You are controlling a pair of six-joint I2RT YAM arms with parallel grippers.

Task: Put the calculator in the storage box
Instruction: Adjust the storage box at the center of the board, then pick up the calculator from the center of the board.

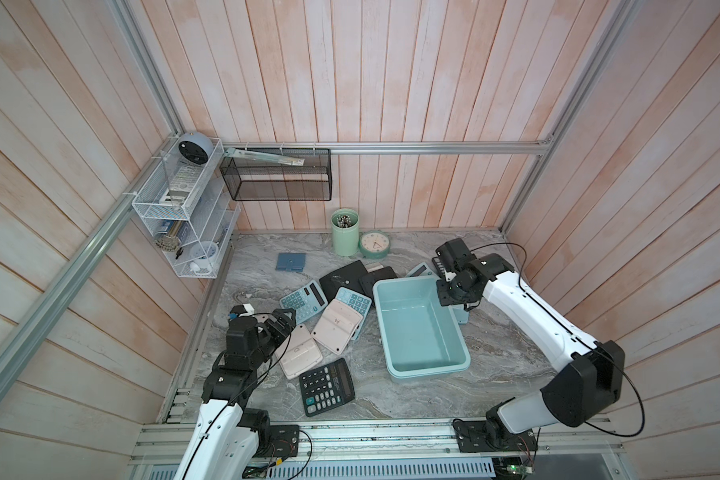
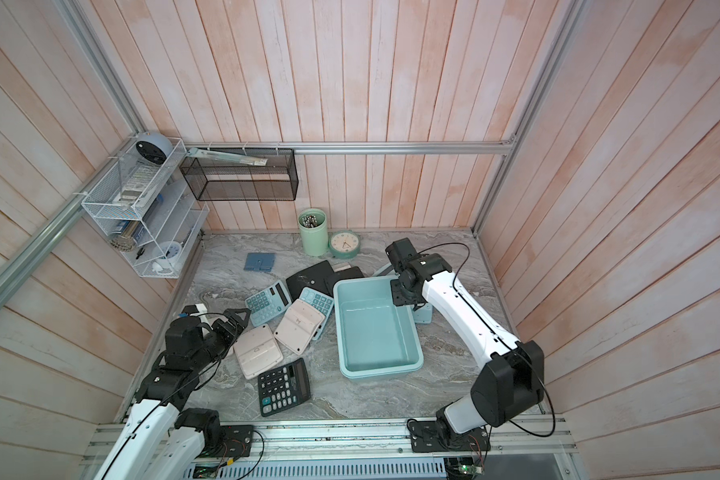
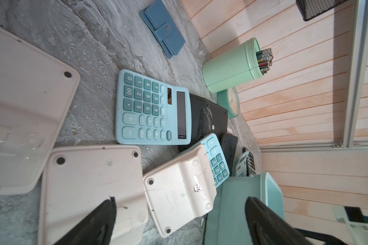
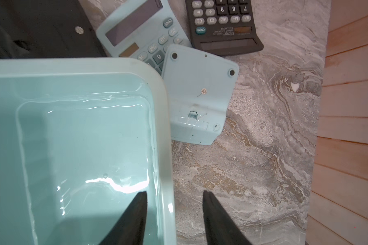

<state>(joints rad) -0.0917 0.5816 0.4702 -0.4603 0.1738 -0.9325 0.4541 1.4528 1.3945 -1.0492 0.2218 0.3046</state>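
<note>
The left gripper (image 3: 180, 200), spread wide, faces a pink calculator (image 3: 172, 184) beside the storage box (image 1: 427, 372); the right gripper (image 4: 174, 193), parted, straddles the rim.

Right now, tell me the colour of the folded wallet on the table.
Blue, with a snap tab; the wallet shows best in the left wrist view.

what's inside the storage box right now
Nothing: the storage box shows only its bare aqua floor. The right gripper, open, straddles the rim at a far corner. The bit of floor it hides from above looks bare in the right wrist view.
</note>
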